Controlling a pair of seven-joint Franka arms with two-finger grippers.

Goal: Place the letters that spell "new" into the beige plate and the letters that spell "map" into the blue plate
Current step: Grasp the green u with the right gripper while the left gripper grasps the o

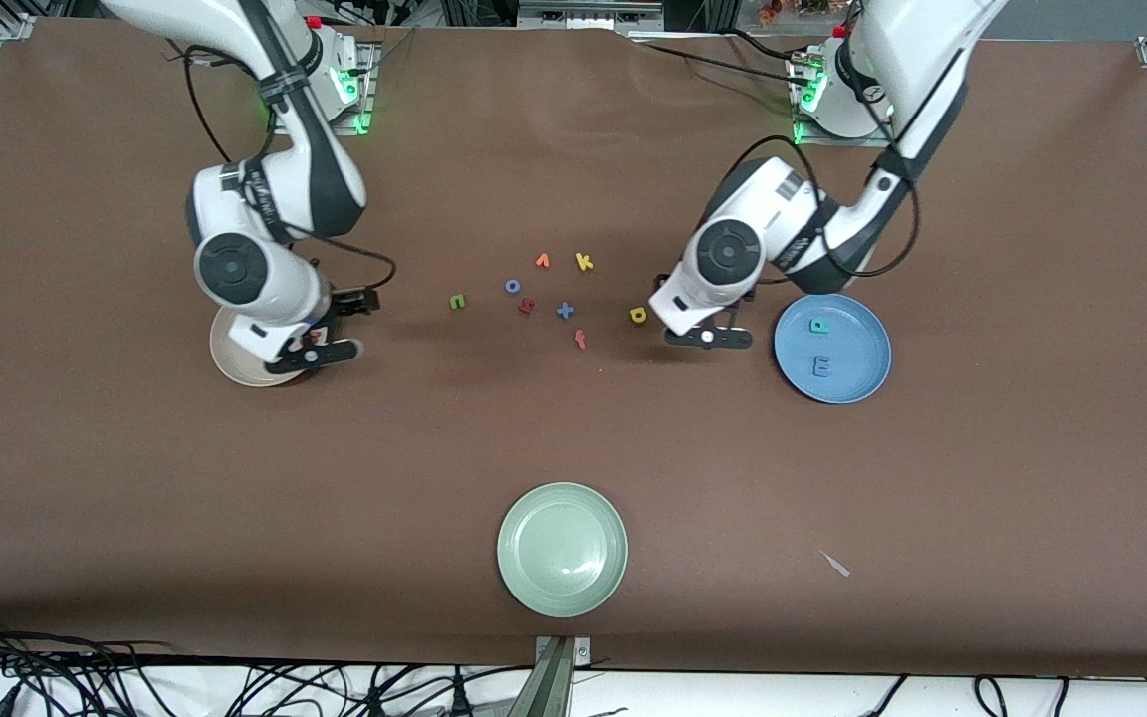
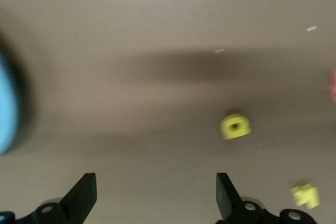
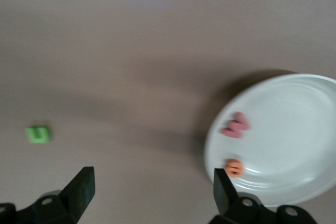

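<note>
The beige plate point(image 1: 235, 363) lies at the right arm's end of the table. It holds the pinkish-red "w" point(image 3: 236, 126) and the orange "e" point(image 3: 233, 168) near its rim point(image 3: 315, 192). My right gripper point(image 1: 320, 351) hangs open and empty over that rim. The green "n" point(image 1: 457, 301) lies on the table toward the middle. The blue plate point(image 1: 857, 383) holds the teal "p" point(image 1: 818, 325) and the blue "m" point(image 1: 821, 366). My left gripper point(image 1: 708, 339) is open and empty over bare table between that plate and the yellow "a" point(image 1: 638, 315).
Loose letters lie mid-table: a blue "o" point(image 1: 512, 286), an orange "v" point(image 1: 542, 261), a yellow "k" point(image 1: 584, 262), a dark red letter point(image 1: 526, 307), a blue "x" point(image 1: 565, 311) and a red "f" point(image 1: 580, 340). A pale green plate point(image 1: 562, 548) sits nearest the front camera.
</note>
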